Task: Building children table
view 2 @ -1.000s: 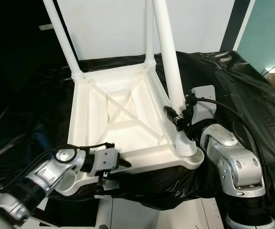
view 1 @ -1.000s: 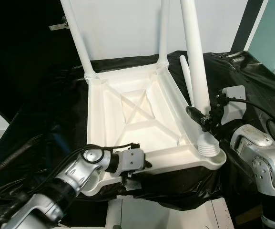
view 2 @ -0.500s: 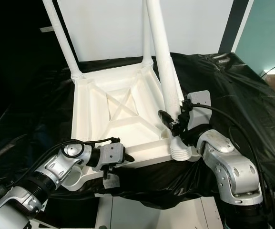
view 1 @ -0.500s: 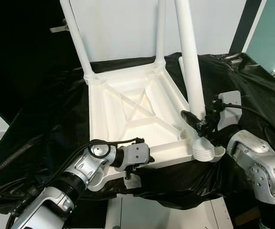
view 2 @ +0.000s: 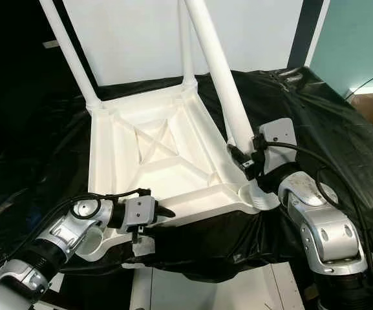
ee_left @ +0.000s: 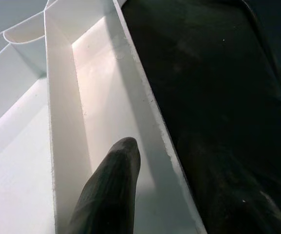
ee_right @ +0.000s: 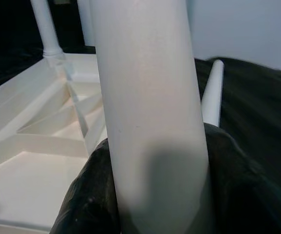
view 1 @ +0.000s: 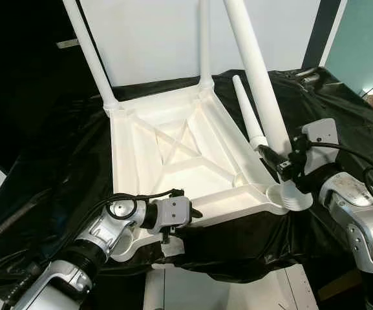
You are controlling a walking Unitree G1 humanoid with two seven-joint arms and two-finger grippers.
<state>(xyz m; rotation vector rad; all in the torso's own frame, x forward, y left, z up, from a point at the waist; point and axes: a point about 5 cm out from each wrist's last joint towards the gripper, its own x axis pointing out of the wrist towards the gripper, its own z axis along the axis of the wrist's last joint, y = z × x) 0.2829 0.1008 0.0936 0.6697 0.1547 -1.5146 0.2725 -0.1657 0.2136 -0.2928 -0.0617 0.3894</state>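
Observation:
A white children's table top lies upside down on black cloth. Two white legs stand in its far corners. My right gripper is shut on a third leg, low on its shaft. The leg leans with its top toward the left, and its ribbed end sits at the near right corner socket. In the right wrist view the leg fills the space between the black fingers. My left gripper is open astride the table's near rim, one finger inside the rim channel. A fourth leg lies loose on the cloth.
Black cloth drapes the whole work surface and hangs over its front edge. A white wall stands close behind the table top. A black cable loops over my right forearm. White furniture shows below the cloth.
The held leg has tipped further over, top toward the left. The camera view has shifted. Only the right gripper keeps a hold.

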